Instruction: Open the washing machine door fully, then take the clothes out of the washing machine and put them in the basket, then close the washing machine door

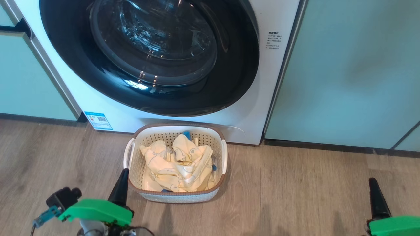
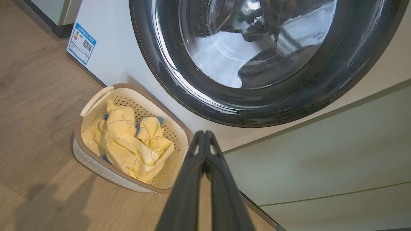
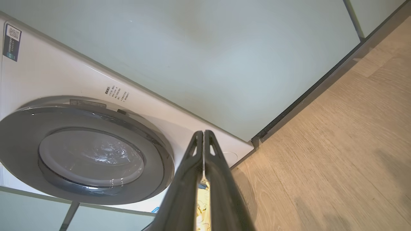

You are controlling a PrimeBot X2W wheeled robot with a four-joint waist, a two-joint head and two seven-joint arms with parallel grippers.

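The white washing machine (image 1: pixel 108 98) fills the top of the head view, and its black-rimmed door (image 1: pixel 151 55) with the glass bowl lies flat against the front. On the floor just in front stands the cream basket (image 1: pixel 177 195) with the pale yellow clothes (image 1: pixel 178 165) inside. My left gripper (image 1: pixel 123 173) is shut and empty, its tip beside the basket's near left corner. My right gripper (image 1: pixel 373 182) is shut and empty, far to the right above bare floor. The left wrist view has the basket (image 2: pixel 93 160), clothes (image 2: pixel 135 147) and door (image 2: pixel 179 83). The right wrist view has the door (image 3: pixel 29 128).
Pale green cabinet panels (image 1: pixel 347 72) flank the washer on both sides, with a dark plinth along the floor. Wooden floor (image 1: pixel 295 190) stretches between and around my grippers. A blue-and-white label (image 1: pixel 98 120) sits at the washer's lower left corner.
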